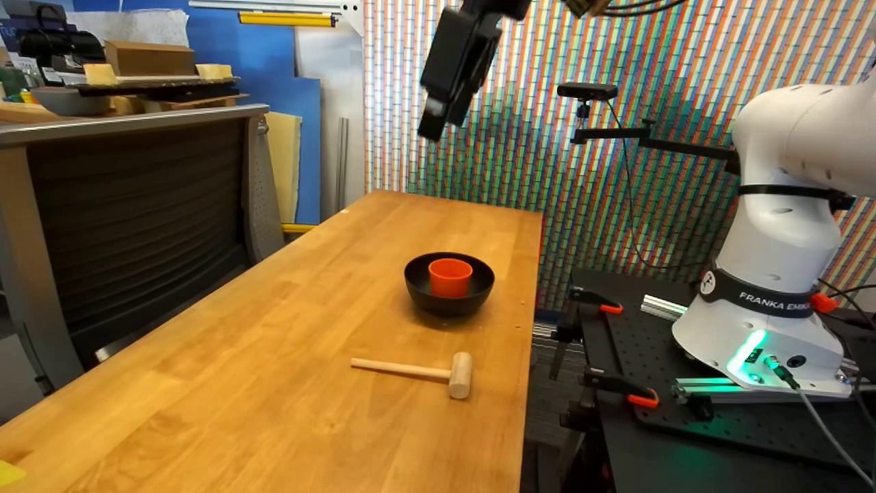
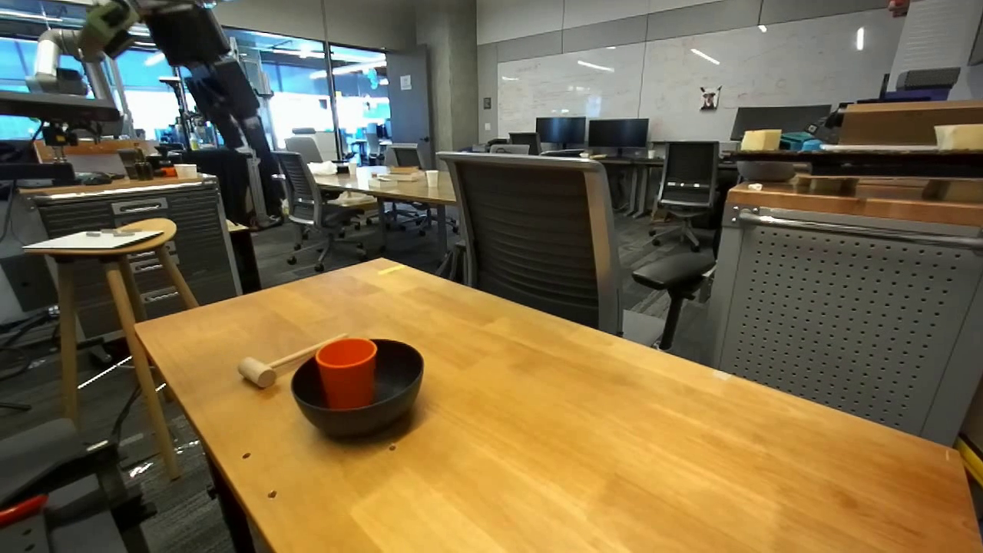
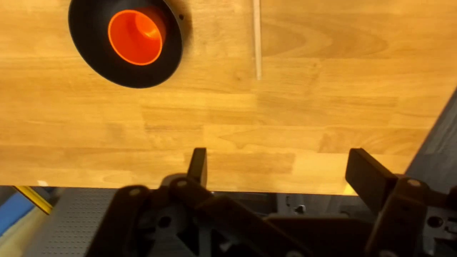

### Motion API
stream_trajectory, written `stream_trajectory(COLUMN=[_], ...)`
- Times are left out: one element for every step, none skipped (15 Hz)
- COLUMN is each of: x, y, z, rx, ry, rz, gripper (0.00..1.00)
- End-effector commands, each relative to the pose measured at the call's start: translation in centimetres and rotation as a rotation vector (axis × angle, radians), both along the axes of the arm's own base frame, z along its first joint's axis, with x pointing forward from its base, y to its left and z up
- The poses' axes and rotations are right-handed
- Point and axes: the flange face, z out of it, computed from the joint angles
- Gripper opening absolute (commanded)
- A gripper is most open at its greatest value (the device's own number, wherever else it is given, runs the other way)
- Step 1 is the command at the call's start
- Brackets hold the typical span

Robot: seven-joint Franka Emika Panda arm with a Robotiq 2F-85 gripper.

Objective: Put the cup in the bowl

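The small red-orange cup (image 1: pixel 450 279) stands upright inside the black bowl (image 1: pixel 419 291), as both exterior views show. In an exterior view the cup (image 2: pixel 347 376) sits toward one side of the bowl (image 2: pixel 401 388). In the wrist view the cup (image 3: pixel 135 37) and bowl (image 3: pixel 87 39) are at the upper left, with the bowl's top cut off by the frame edge. My gripper (image 3: pixel 276 153) is open, with its fingers wide apart and nothing between them. In an exterior view the gripper (image 1: pixel 441 123) is high above the table, apart from the cup and bowl.
A light wooden mallet (image 1: pixel 460 375) lies on the wooden table (image 1: pixel 274 356) near the bowl; its handle (image 3: pixel 257 39) shows in the wrist view. A chair (image 2: pixel 537 238) stands at the table's long edge. A camera on an arm (image 1: pixel 587 91) stands near the robot base.
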Motion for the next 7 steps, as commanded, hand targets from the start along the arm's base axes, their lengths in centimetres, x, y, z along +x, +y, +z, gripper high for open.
stream_trajectory(x=[-4.5,-5.6,-6.5,-7.2,-5.8,-6.7,-7.2], y=[0.7,0.5,0.3,0.1,0.8,0.5,0.2], z=[8.1,10.3,12.0,13.5,10.6,12.1,13.0], rx=[0.056,0.082,0.103,0.123,0.079,0.094,0.099], ry=[0.006,0.010,0.014,0.027,0.016,0.015,0.010], rz=[0.213,0.268,0.319,0.368,0.270,0.306,0.324], gripper=[1.00,1.00,1.00,1.00,1.00,1.00,1.00])
